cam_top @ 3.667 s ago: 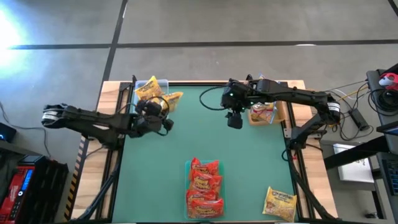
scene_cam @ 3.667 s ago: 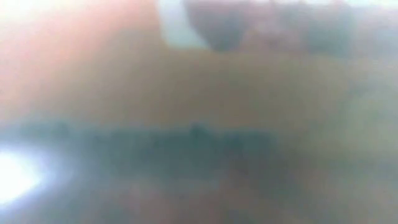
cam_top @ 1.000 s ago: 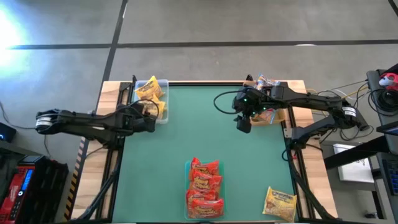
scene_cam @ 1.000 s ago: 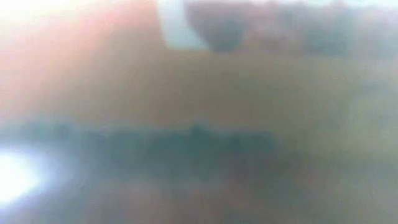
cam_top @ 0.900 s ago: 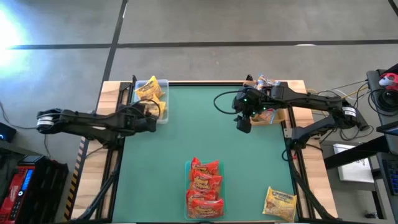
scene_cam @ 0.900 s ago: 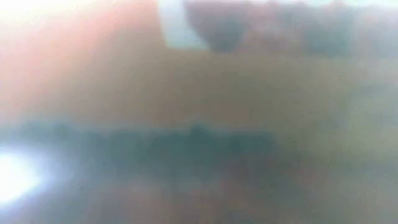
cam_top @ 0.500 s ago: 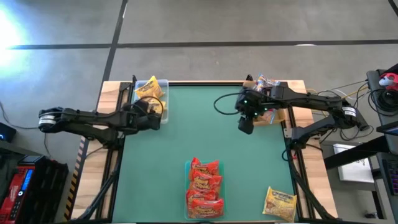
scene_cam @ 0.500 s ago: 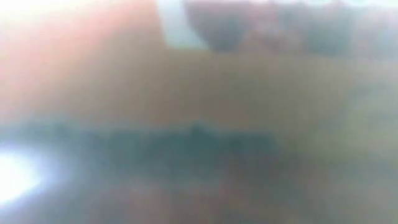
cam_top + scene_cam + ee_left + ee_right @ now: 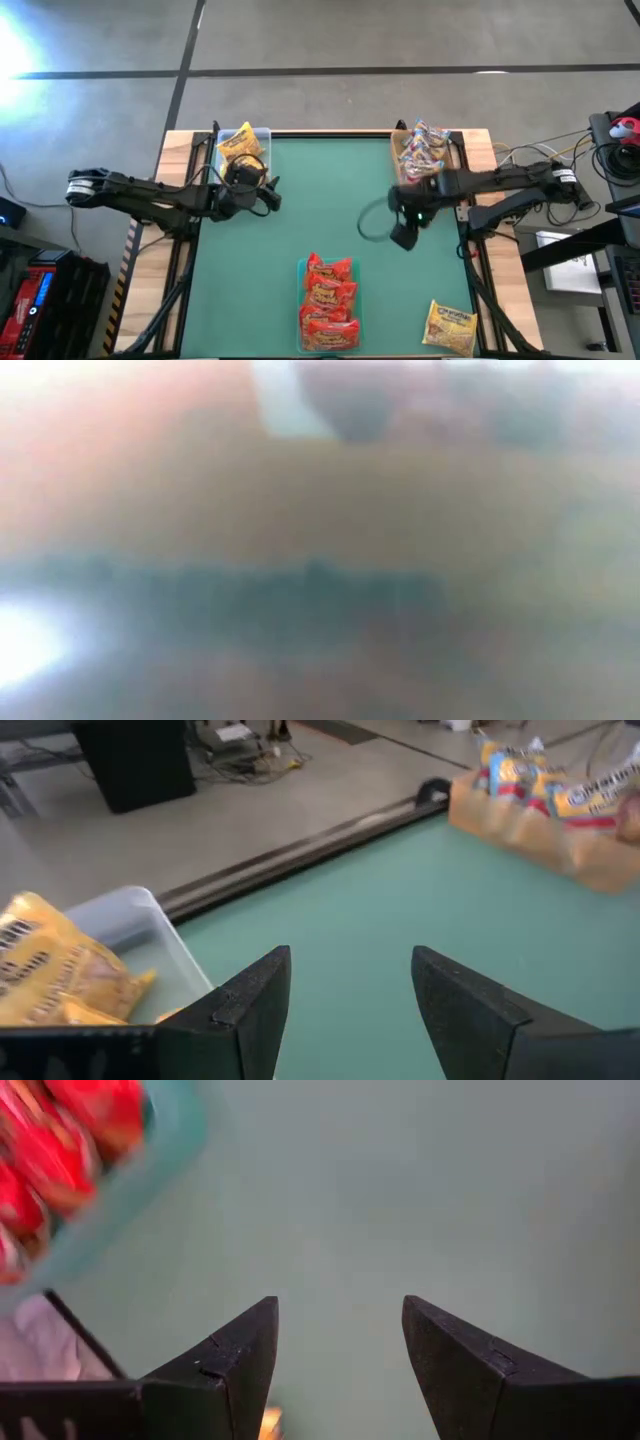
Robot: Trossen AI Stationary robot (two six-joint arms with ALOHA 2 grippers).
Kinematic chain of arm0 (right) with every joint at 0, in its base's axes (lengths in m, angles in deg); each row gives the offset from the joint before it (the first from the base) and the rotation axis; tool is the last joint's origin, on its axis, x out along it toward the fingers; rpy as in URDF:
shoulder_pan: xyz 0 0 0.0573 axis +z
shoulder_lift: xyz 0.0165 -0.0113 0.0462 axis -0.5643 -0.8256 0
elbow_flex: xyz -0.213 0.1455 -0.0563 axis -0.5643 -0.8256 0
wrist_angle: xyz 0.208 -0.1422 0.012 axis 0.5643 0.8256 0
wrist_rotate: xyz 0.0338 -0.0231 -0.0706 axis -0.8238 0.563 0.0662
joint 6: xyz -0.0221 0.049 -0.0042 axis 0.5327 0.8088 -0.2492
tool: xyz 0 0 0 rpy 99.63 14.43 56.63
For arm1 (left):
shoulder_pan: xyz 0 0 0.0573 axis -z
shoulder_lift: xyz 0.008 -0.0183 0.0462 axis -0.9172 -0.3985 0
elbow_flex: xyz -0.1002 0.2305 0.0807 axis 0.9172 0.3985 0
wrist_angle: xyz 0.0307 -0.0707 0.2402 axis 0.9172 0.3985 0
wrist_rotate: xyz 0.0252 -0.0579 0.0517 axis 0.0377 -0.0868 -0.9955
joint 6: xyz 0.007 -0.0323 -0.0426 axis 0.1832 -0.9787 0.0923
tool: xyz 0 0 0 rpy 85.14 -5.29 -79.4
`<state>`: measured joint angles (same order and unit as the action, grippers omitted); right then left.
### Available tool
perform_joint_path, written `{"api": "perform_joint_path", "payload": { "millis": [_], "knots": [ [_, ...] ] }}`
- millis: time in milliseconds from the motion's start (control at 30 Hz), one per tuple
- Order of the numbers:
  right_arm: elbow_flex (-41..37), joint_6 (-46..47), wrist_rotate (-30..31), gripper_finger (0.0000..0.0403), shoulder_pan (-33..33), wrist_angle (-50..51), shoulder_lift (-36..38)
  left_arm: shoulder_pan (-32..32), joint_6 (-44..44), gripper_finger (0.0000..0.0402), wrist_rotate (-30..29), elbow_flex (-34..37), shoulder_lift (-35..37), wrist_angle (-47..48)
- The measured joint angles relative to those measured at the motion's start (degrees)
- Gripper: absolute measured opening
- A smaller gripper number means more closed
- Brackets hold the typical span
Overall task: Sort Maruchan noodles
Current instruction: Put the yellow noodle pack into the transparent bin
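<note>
The last loose packet [image 9: 451, 326] lies at the tabletop's [image 9: 320, 220] near right corner, near-right of the right hand [image 9: 402, 236], which hangs empty, fingers apart. That arm is far nearer; the left hand [image 9: 268, 197], also apart and empty, waits by the far-left tray [image 9: 262, 140].

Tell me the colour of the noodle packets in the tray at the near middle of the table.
Red-orange packets, best seen in the high view.
</note>
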<state>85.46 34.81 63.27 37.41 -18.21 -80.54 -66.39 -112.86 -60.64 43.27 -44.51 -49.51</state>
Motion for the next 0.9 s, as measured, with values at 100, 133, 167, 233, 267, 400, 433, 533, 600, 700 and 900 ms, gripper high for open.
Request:
{"api": "perform_joint_path", "payload": {
  "millis": [100,133,167,233,267,400,433,533,600,700,900],
  "knots": [
    [-2.41,9.36,-0.24,0.0203,7.35,-0.2,0.01,0.28,-1.21,0.0192,1.46,0.09,-1.81,-0.81],
    [-3.05,12.25,-0.28,0.0203,9.78,-0.29,0.01,0.28,-1.76,0.0192,2.29,0.11,-2.44,-1.41],
    [-3.64,15.02,-0.29,0.0203,12.23,-0.41,-0.02,0.33,-2.0,0.0192,3.0,0.11,-3.2,-2.46],
    [-4.66,20.31,-0.27,0.0203,16.9,-0.54,-0.1,0.36,-1.92,0.0192,4.58,0.11,-4.69,-4.68],
    [-5.08,22.94,-0.25,0.0203,19.28,-0.6,-0.12,0.36,-1.85,0.0192,5.47,0.11,-5.55,-6.16],
    [-6.14,32.89,-0.29,0.0203,28.53,-2.49,-0.12,0.47,-1.77,0.0192,8.39,-0.51,-8.72,-9.79],
    [-6.39,35.26,-0.34,0.0203,30.74,-3.62,-0.12,0.51,-1.75,0.0192,8.69,-0.97,-9.4,-10.46],
    [-7.59,42.31,-1.41,0.0203,36.52,-10.74,-0.16,0.6,-0.9,0.0192,9.57,-2.43,-11.4,-10.89],
    [-8.89,46.44,-1.84,0.0203,39.92,-16.52,-0.18,0.6,0.12,0.0192,9.62,-3.53,-12.6,-10.75],
    [-9.93,52.92,-1.91,0.0203,43.83,-22.41,-0.23,0.6,2.1,0.0192,9.6,-5.88,-14.47,-10.9],
    [-11.44,65.06,-3.37,0.0203,49.44,-23.53,-1.49,0.6,6.56,0.0192,9.54,-10.98,-17.8,-10.87]
  ]
}}
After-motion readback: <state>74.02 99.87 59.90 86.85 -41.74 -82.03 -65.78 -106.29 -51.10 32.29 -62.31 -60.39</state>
